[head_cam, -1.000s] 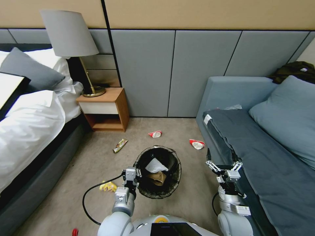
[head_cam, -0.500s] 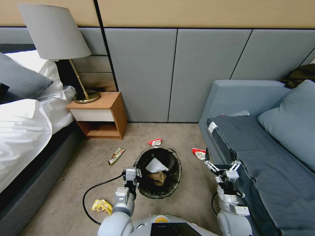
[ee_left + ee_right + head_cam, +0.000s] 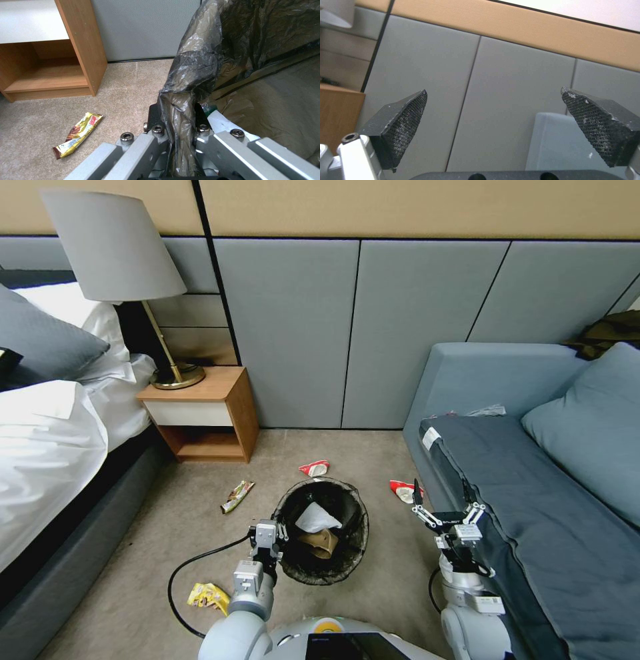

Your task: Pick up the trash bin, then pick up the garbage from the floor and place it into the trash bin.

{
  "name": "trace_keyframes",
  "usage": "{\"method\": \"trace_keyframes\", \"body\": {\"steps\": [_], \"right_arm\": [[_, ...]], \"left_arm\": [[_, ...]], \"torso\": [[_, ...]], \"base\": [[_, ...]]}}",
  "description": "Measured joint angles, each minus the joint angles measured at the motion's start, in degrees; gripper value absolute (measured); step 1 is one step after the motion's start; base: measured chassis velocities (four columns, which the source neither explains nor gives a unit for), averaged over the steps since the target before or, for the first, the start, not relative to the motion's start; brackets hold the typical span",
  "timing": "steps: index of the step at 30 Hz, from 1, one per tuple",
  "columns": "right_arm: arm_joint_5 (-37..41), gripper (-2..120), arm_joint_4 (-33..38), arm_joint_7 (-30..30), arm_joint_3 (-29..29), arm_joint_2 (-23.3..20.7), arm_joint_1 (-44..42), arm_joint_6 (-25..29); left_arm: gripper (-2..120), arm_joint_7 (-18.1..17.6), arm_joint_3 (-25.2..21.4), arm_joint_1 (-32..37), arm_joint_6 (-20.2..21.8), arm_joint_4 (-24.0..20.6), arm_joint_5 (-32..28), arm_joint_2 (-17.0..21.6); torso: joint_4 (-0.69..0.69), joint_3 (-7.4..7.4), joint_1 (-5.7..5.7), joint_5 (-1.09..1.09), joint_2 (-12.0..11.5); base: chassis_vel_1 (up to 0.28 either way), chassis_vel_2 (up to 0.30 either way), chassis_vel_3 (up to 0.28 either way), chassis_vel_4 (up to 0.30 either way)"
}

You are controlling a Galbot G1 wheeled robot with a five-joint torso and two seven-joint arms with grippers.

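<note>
Left gripper (image 3: 268,541) clamps the bin (image 3: 321,531) rim, near left. Right gripper (image 3: 441,499) open, by the sofa (image 3: 533,500). Wrappers (image 3: 315,469) on carpet (image 3: 153,553) beyond.

Even, soft indoor light; bowed edges in head view; sharp focus except in the slightly blurred right wrist view.
</note>
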Motion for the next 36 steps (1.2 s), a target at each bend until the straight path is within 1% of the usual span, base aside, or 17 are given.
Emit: {"method": "trace_keyframes", "body": {"steps": [3, 5, 6, 9, 10, 13, 18, 21, 22, 23, 25, 26, 29, 30, 33, 34, 36], "right_arm": [[-1.0, 100, -1.2, -0.5, 0.0, -1.3, 2.5, -1.8], [-3.2, 100, -4.0, -1.1, -0.4, -3.2, 6.2, -4.6], [-3.2, 100, -4.0, -1.1, -0.4, -3.2, 6.2, -4.6], [-5.7, 100, -8.3, -2.5, -2.0, -5.5, 9.7, -7.6], [-5.7, 100, -8.3, -2.5, -2.0, -5.5, 9.7, -7.6], [-9.0, 100, -12.1, -3.9, -3.7, -7.6, 12.0, -8.8], [-11.8, 100, -16.4, -6.5, -5.5, -10.1, 14.5, -9.3], [-14.6, 100, -23.1, -8.8, -6.7, -12.7, 18.0, -9.1], [-14.6, 100, -23.1, -8.8, -6.7, -12.7, 18.0, -9.1], [-15.2, 100, -25.2, -9.5, -7.0, -13.6, 18.8, -8.7], [-16.0, 100, -29.0, -10.7, -7.3, -15.0, 20.4, -8.4], [-16.0, 100, -29.0, -10.7, -7.3, -15.0, 20.4, -8.4], [-17.9, 100, -34.9, -11.6, -7.5, -15.4, 23.1, -7.4], [-17.9, 100, -34.9, -11.6, -7.5, -15.4, 23.1, -7.4], [-20.9, 100, -40.2, -11.9, -7.5, -15.1, 26.6, -6.2], [-20.9, 100, -40.2, -11.9, -7.5, -15.1, 26.6, -6.2], [-22.8, 100, -43.7, -11.9, -7.4, -15.0, 28.8, -5.5]], "left_arm": [[0, 0.0, -0.1, 0.0, 0.0, 0.0, 0.0, 0.0], [0, 0.0, -0.2, 0.2, 0.0, 0.0, 0.0, -0.3], [0, 0.0, -0.2, 0.2, 0.0, 0.0, 0.0, -0.3], [0, 0.0, -0.3, 0.5, 0.0, -0.1, 0.1, -0.4], [0, 0.0, -0.3, 0.5, 0.0, -0.1, 0.1, -0.4], [0, 0.0, -0.6, 0.7, 0.0, -0.1, 0.1, -0.4], [0, 0.0, -0.7, 0.9, 0.0, -0.3, 0.1, -0.4], [0, 0.0, -0.8, 1.0, 0.0, -0.3, 0.3, -0.5], [0, 0.0, -0.8, 1.0, 0.0, -0.3, 0.3, -0.5], [0, 0.0, -0.8, 1.1, 0.0, -0.3, 0.3, -0.6], [0, 0.0, -0.8, 1.2, 0.0, -0.3, 0.5, -0.6], [0, 0.0, -0.8, 1.2, 0.0, -0.3, 0.5, -0.6], [0, -0.1, -0.7, 1.3, 0.0, -0.3, 0.6, -0.6], [0, -0.1, -0.7, 1.3, 0.0, -0.3, 0.6, -0.6], [0, -0.1, -0.7, 1.3, 0.0, -0.3, 0.7, -0.5], [0, -0.1, -0.7, 1.3, 0.0, -0.3, 0.7, -0.5], [0, -0.2, -0.7, 1.3, 0.0, -0.3, 0.7, -0.4]], "torso": [[0.01, 0.0, 0.0, 0.0, 0.0], [0.01, 0.0, 0.0, 0.0, 0.0], [0.01, 0.0, 0.0, 0.0, 0.0], [0.01, 0.0, 0.0, 0.0, 0.0], [0.01, 0.0, 0.0, 0.0, 0.0], [0.0, 0.0, 0.0, 0.01, 0.0], [0.0, 0.0, 0.0, 0.0, 0.0], [0.0, 0.0, 0.0, 0.01, 0.0], [0.0, 0.0, 0.0, 0.01, 0.0], [0.02, 0.0, 0.0, 0.0, 0.0], [-0.01, 0.0, 0.0, 0.01, 0.0], [-0.01, 0.0, 0.0, 0.01, 0.0], [-0.01, 0.01, 0.0, 0.01, 0.0], [-0.01, 0.01, 0.0, 0.01, 0.0], [0.01, 0.0, 0.0, 0.01, 0.0], [0.01, 0.0, 0.0, 0.01, 0.0], [0.01, 0.01, 0.0, 0.0, 0.0]], "base": [[0.0, 0.0, 0.0, 0.0], [0.0, 0.0, 0.0, 0.0], [0.0, 0.0, 0.0, 0.0], [0.0, 0.0, 0.0, 0.0], [0.0, 0.0, 0.0, 0.0], [0.0, 0.0, 0.0, 0.0], [0.0, 0.0, 0.0, 0.0], [0.0, 0.0, 0.0, 0.0], [0.0, 0.0, 0.0, 0.0], [0.0, 0.0, 0.0, 0.0], [0.0, 0.0, 0.0, 0.0], [0.0, 0.0, 0.0, 0.0], [0.0, 0.0, 0.0, 0.0], [0.0, 0.0, 0.0, 0.0], [0.0, 0.0, 0.0, 0.0], [0.0, 0.0, 0.0, 0.0], [0.0, 0.0, 0.0, 0.0]]}}
